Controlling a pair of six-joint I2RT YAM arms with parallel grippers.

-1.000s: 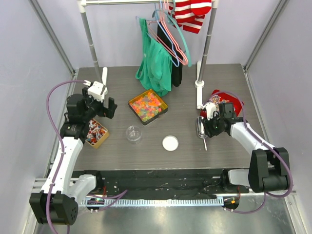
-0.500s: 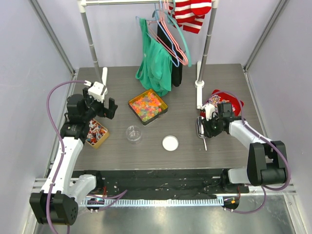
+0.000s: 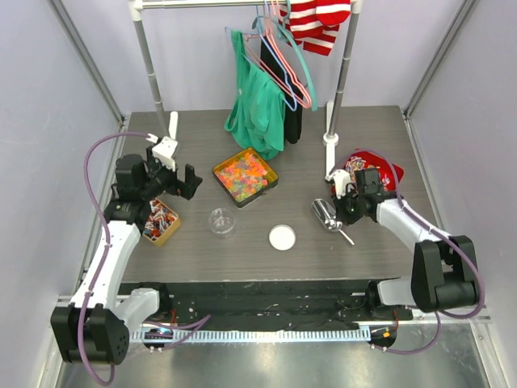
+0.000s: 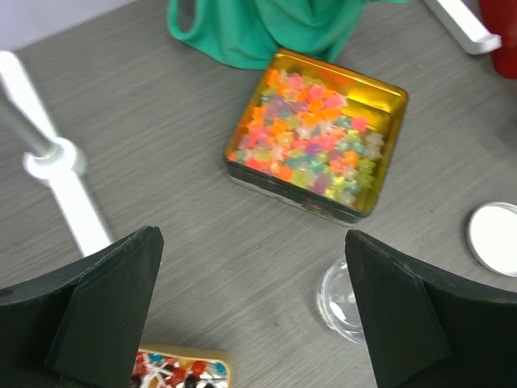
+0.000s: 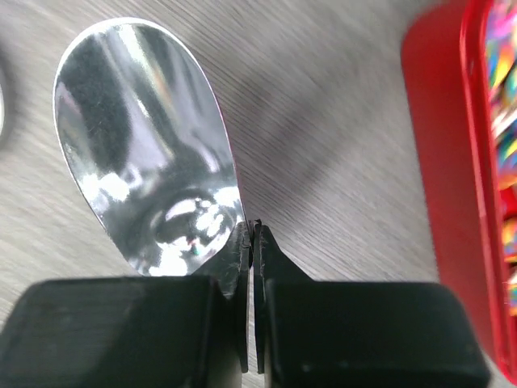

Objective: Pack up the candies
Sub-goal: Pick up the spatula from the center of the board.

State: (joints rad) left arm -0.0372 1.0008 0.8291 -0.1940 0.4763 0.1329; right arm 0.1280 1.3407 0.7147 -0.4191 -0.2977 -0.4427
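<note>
Currently the candies [image 3: 245, 174], a heap of tiny orange, yellow, green and pink pieces, lie in a square gold tin [image 4: 393, 105] open at the middle of the desk [image 3: 388, 250], just in front of a green garment [image 3: 254, 105] hanging from a rack. The left hand [image 3: 182, 179] hovers to the left of the tin with its fingers spread as wide as they go and nothing between them. In the left wrist view, the tin sits beyond the gap between the fingers and a clear cup [image 4: 343, 299] stands nearer, apart from the tin. A white lid [image 3: 282, 237] lies flat to the right of the cup. A smaller tin [image 3: 159, 222] of wrapped sweets sits below the left arm.

On the right side of the desk, the right hand [image 5: 251, 230] is low, its fingers pressed together. Their tips meet at the back rim of a shiny metal scoop [image 5: 145, 137] that lies on the desk. Whether the rim is pinched between them I cannot tell. A red tray [image 5: 452, 162] sits just beside that hand.
</note>
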